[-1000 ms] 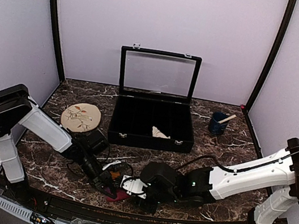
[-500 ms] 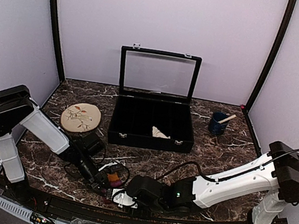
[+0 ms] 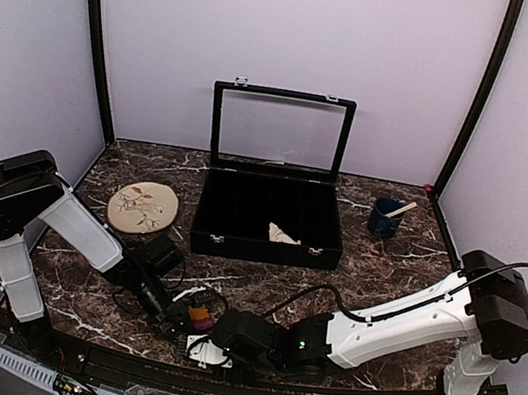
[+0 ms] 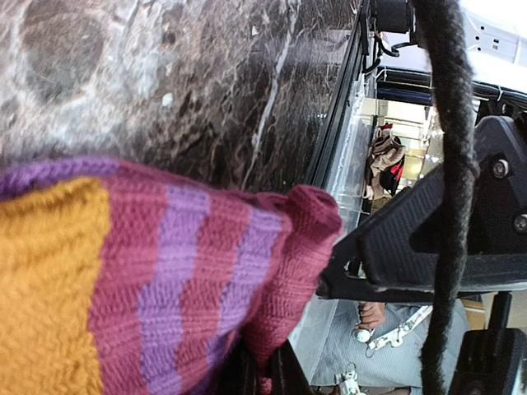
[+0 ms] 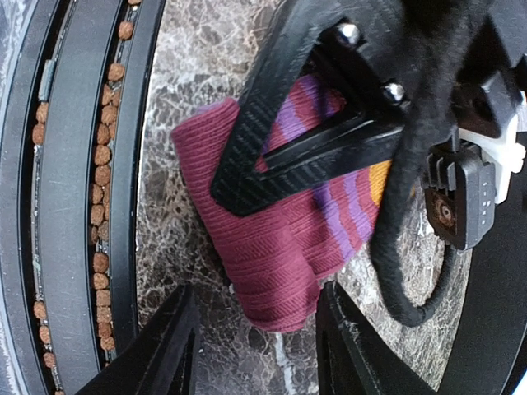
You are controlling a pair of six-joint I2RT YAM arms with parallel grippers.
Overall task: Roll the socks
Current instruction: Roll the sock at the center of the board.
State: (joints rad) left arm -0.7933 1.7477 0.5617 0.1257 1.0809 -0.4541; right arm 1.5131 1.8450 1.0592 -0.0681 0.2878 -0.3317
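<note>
A maroon-purple striped sock (image 5: 276,247) with an orange end (image 4: 45,288) lies on the marble near the table's front edge, seen also in the top view as the sock (image 3: 199,318). My left gripper (image 4: 265,372) is shut on its maroon fabric, and the left gripper (image 3: 181,317) reaches in from the left. My right gripper (image 5: 255,292) stands open, its fingers (image 5: 169,350) on either side of the sock's maroon end without pinching it. The right gripper (image 3: 207,346) sits at the front edge. A small cream fabric piece (image 3: 283,233) lies in the box.
A black case (image 3: 268,221) with its glass lid up stands at the back middle. A tan oval mat (image 3: 143,206) with a leaf drawing lies at the left, a dark blue cup (image 3: 384,218) at the back right. The black front rail (image 5: 123,164) runs close beside the sock.
My right arm has swung left and down toward the front edge, bringing its open fingers over the sock's end. The left gripper has barely moved.
</note>
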